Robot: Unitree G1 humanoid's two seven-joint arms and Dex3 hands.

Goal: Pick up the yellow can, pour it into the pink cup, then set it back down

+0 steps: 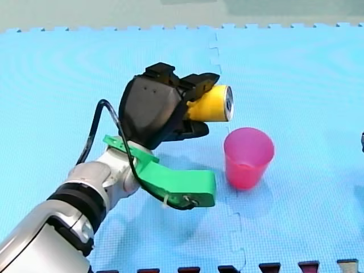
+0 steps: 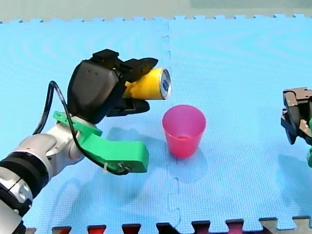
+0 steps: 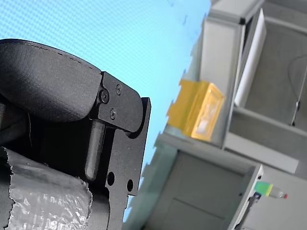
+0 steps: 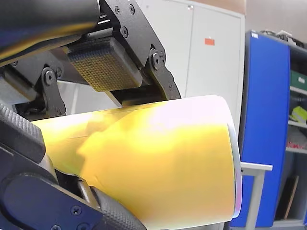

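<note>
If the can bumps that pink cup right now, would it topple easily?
Probably yes: the pink cup looks like thin plastic, so it is likely light. Its base is narrower than its rim, so a nudge from the yellow can in the left hand might tip it. The right hand is off to the right.

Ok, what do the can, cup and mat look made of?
Yellow can, held tilted in the left hand: likely metal, given its silvery rimmed end. Pink cup: probably plastic, smooth, slightly translucent. Blue mat: foam by the look, finely textured with jigsaw edges. The right hand is at the mat's right side.
</note>
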